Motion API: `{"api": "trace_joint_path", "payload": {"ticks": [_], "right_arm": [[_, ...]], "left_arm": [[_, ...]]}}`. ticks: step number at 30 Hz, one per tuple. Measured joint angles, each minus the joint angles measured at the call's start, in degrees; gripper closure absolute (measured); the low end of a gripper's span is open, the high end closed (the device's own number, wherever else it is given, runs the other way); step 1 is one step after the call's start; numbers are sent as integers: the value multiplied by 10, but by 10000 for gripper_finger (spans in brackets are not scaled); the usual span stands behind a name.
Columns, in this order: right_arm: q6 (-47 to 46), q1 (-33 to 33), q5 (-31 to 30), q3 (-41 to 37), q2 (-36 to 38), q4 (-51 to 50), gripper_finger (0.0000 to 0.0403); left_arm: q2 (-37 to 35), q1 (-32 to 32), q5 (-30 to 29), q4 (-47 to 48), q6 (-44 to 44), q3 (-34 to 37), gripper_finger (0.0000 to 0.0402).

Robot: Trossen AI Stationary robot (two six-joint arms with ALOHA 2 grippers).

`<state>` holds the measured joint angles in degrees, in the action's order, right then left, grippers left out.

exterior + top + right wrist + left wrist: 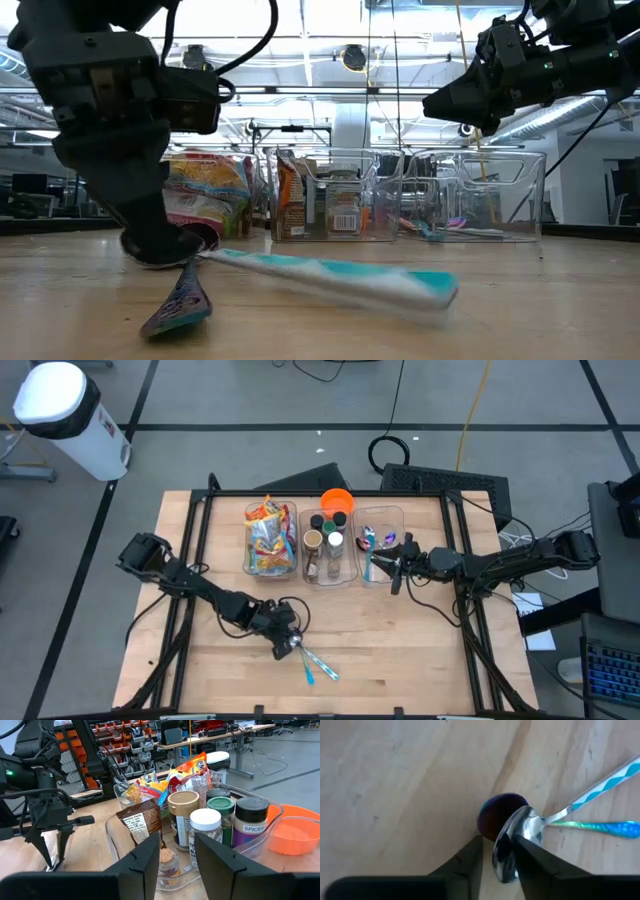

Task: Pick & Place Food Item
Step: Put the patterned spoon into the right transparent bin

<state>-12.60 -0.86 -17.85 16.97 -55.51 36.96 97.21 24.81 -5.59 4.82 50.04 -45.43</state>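
The left gripper [497,857], down on the table [400,650] beside the spoons [312,663], pinches one thin, stiff, slippery spoon bowl [512,845]; the handle offers surer hold.

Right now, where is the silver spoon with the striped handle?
In the high view, the silver spoon lies on the table's near middle, at the left tool, beside a purple spoon.

Light wood tabletop [400,640] with a black frame around it. Three clear bins sit side by side along the far half: snack bags bin [271,540], spice jars bin [329,546], utensils bin [378,542]. An orange bowl [337,501] sits just behind the middle one. Two spoons [312,662] lie crossed near the front edge.
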Motion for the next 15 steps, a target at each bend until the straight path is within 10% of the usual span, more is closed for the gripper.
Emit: {"api": "trace_joint_path", "payload": {"ticks": [8,15], "right_arm": [[0,0,0,0,0,0,289],[0,0,0,0,0,0,289]], "left_arm": [[-10,0,15,-9,-24,-1,391],[-70,13,-6,14,-59,0,395]]}}
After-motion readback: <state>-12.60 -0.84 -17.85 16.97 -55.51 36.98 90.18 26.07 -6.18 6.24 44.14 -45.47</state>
